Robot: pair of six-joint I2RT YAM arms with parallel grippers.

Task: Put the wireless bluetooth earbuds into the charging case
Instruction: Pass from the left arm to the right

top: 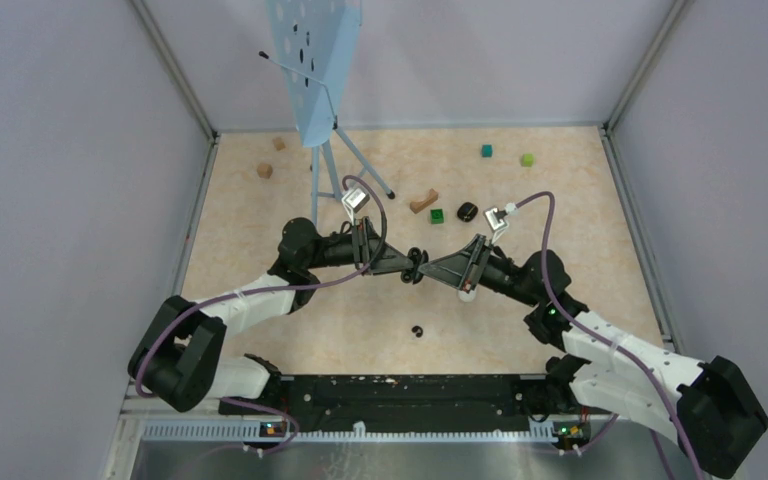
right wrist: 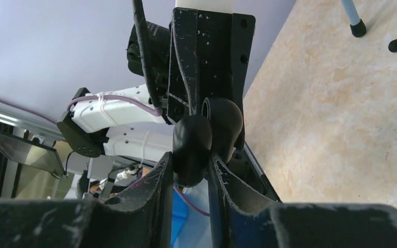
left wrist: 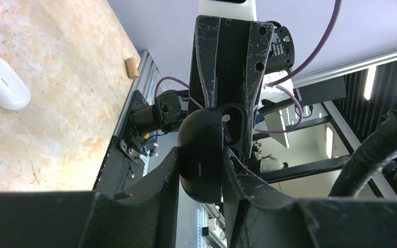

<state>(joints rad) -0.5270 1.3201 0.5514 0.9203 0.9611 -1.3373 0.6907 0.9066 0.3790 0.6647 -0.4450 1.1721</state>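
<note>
Left fingers (left wrist: 152, 196) clamp the black charging case (left wrist: 201, 155) in mid-air over the desk (top: 360, 320) centre; right fingers (right wrist: 152, 196) pinch its opposite end. One black earbud (top: 418, 330) lies nearer, on the desk; insertion is apparently not yet done.

Top external camera: fixed above and behind the arm bases, facing down on the whole table (top: 580, 200), distant; left wrist camera: close behind the left gripper (left wrist: 201, 170), facing along its fingers, table at left; right wrist camera: likewise behind the right gripper (right wrist: 188, 165), table at right; all three views share the charging case (left wrist: 201, 155) between both grippers.
</note>
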